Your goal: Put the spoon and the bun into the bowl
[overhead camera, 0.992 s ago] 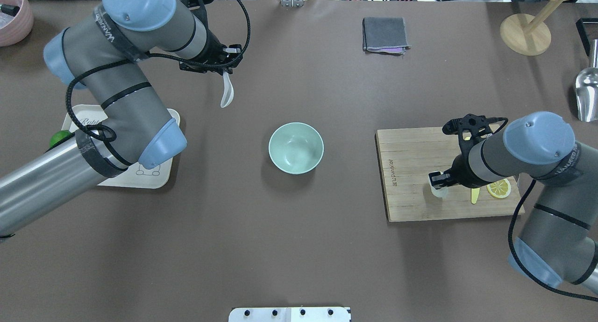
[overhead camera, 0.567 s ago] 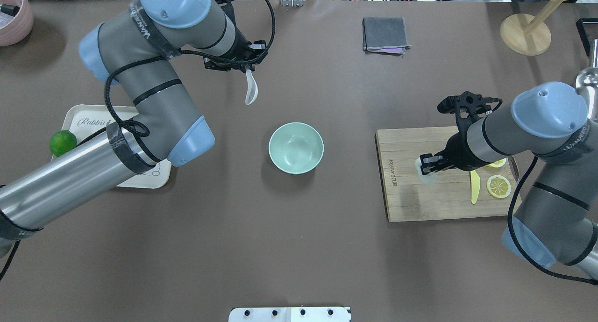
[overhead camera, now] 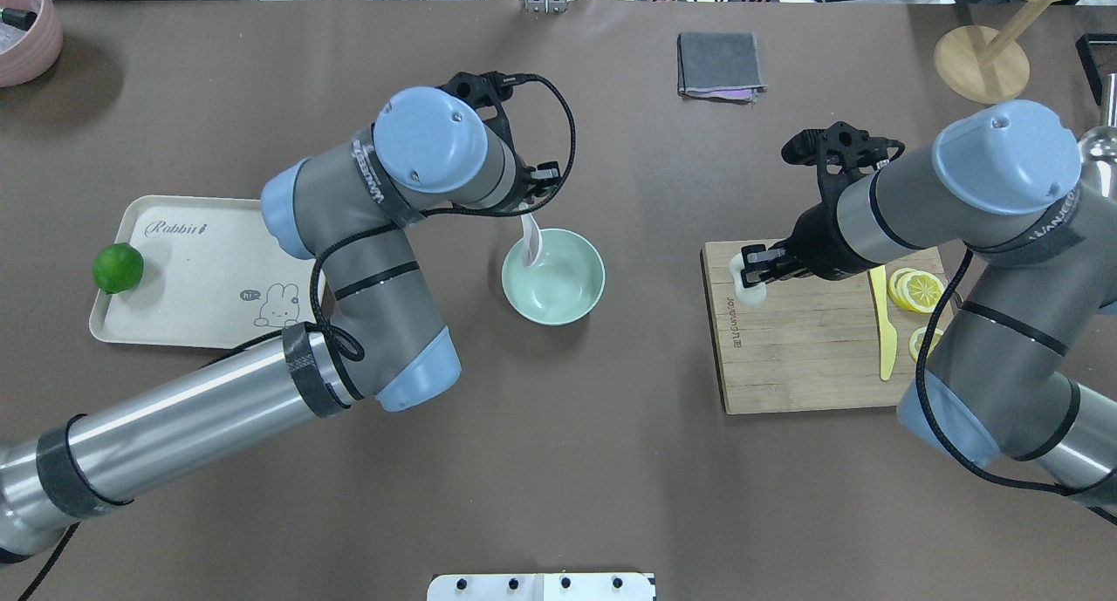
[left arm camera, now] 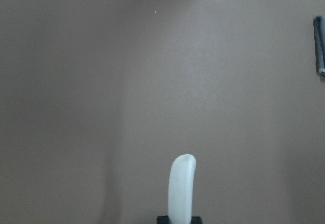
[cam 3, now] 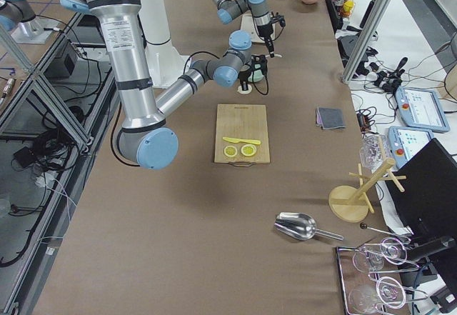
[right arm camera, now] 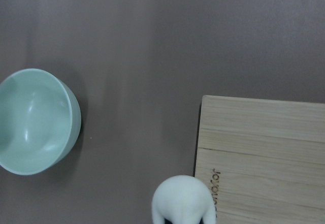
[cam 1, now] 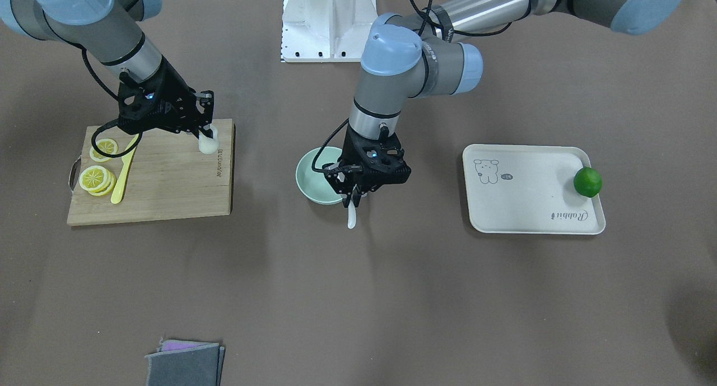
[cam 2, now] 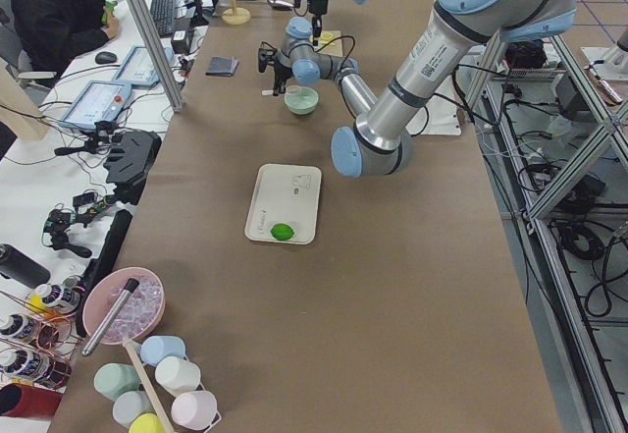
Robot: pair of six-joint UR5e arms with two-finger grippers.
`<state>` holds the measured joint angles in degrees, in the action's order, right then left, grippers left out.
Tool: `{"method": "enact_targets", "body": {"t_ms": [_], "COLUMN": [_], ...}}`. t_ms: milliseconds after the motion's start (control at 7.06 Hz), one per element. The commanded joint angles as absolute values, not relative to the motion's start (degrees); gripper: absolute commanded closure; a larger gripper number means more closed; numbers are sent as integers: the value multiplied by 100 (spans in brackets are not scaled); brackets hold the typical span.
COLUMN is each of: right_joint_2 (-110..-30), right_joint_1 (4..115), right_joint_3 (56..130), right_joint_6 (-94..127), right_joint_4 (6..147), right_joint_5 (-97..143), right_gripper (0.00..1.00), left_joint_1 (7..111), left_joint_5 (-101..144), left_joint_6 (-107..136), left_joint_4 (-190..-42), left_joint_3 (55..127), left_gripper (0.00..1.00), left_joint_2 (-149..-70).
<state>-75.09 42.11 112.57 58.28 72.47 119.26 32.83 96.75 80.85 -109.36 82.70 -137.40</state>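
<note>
The pale mint-green bowl [overhead camera: 552,276] stands at the table's middle; it also shows in the front view [cam 1: 311,176] and the right wrist view [right arm camera: 35,122]. My left gripper [overhead camera: 526,217] is shut on the white spoon [overhead camera: 531,242], which hangs scoop-down over the bowl's far left rim. The spoon also shows in the front view [cam 1: 351,215] and the left wrist view [left arm camera: 181,188]. My right gripper [overhead camera: 752,274] is shut on the white bun [overhead camera: 750,289] and holds it over the left edge of the wooden cutting board [overhead camera: 812,357]. The bun also shows in the right wrist view [right arm camera: 184,201].
Lemon slices [overhead camera: 916,289] and a yellow knife [overhead camera: 885,331] lie on the board's right part. A cream tray [overhead camera: 201,269] with a green lime [overhead camera: 118,268] sits at the left. A grey cloth [overhead camera: 719,64], a wooden stand [overhead camera: 981,63] and a pink bowl [overhead camera: 26,25] lie at the far side.
My left arm has swung right and nearer, bringing the spoon from the far left to the bowl's rim. My right arm has carried the bun left across the board to its left edge.
</note>
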Motion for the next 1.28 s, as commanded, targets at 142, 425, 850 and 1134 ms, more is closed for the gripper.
{"method": "enact_targets", "body": {"t_ms": [142,425,850,1134], "right_joint_2": [-7182,-6744,-5883,-5076], "right_joint_1": [4412,4412,4264,3730], "right_joint_3": [11171,11066,10444,9664], "right_joint_6": [5854,5862,6002,6283], "right_joint_4": [7416,7768,7770,7673], "right_joint_5": [11927,11901,11857,11158], "right_gripper": [100,100,100,100], "left_joint_1": [3006,3032,4030,4638], "left_joint_5": [9571,9283,10076,10090], "left_joint_6": [8227,8061,6090,4963], "left_joint_4": [-10986,-10873,-9573,-9938], "left_joint_3": [8288,8645,9570,9660], "left_gripper": [100,2,2,2], "left_joint_2": [-13728,-13632,-13178,-12431]}}
